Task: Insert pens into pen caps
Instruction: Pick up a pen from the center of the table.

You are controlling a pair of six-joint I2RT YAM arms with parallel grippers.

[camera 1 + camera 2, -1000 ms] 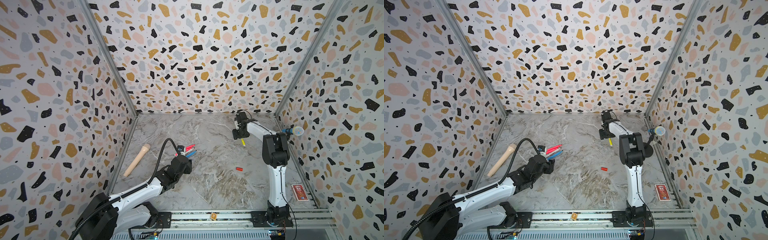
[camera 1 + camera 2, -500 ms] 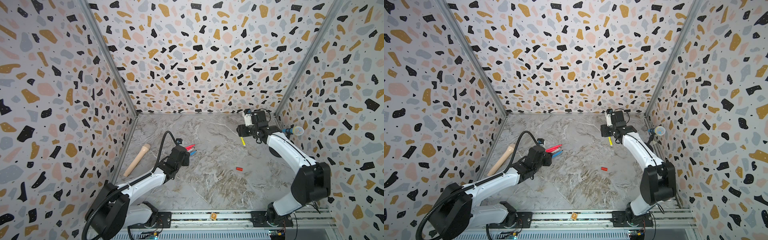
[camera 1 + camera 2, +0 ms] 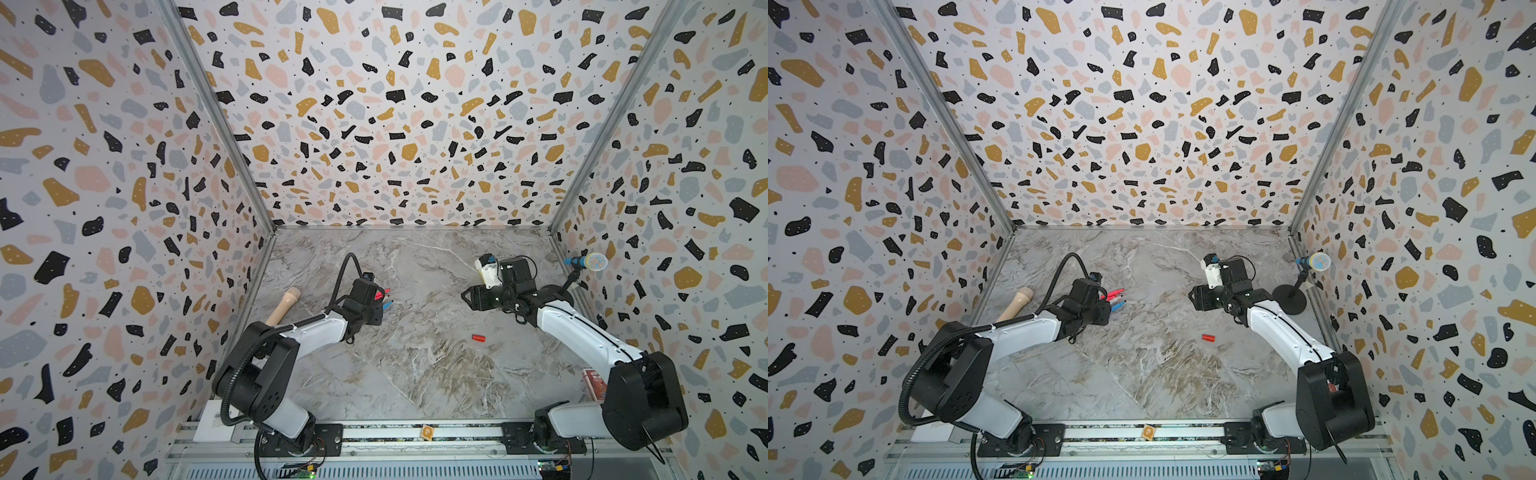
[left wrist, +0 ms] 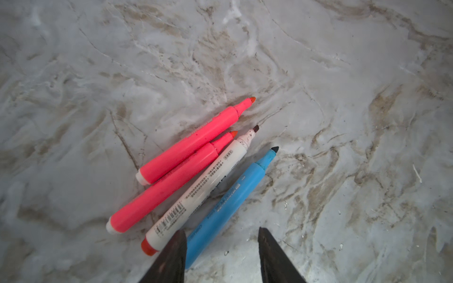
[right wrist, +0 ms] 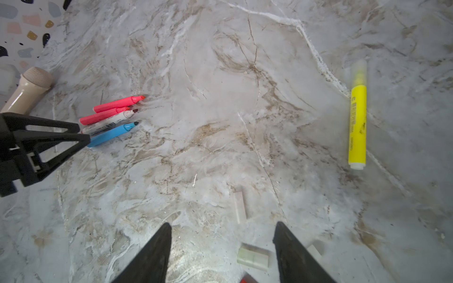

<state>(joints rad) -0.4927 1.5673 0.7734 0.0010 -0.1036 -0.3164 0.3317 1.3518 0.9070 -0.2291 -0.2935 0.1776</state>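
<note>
Closing in now: left hand [image 4: 220,230] has slid up to the pens [image 4: 171,180] on the desk [image 4: 343,98], jaws half-narrowed around the blue pen [image 4: 235,193], not gripping yet. Right hand [image 5: 223,223] gapes empty above pale caps [image 5: 252,257].

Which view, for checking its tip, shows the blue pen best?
The left wrist view: the blue pen lies nearly whole, its dark tip uncapped. Both top views show only its tip end; the right wrist view shows it small.

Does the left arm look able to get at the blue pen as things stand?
Probably yes: the left tool hangs open over the rear of the blue pen, though the white pen lies close alongside.
</note>
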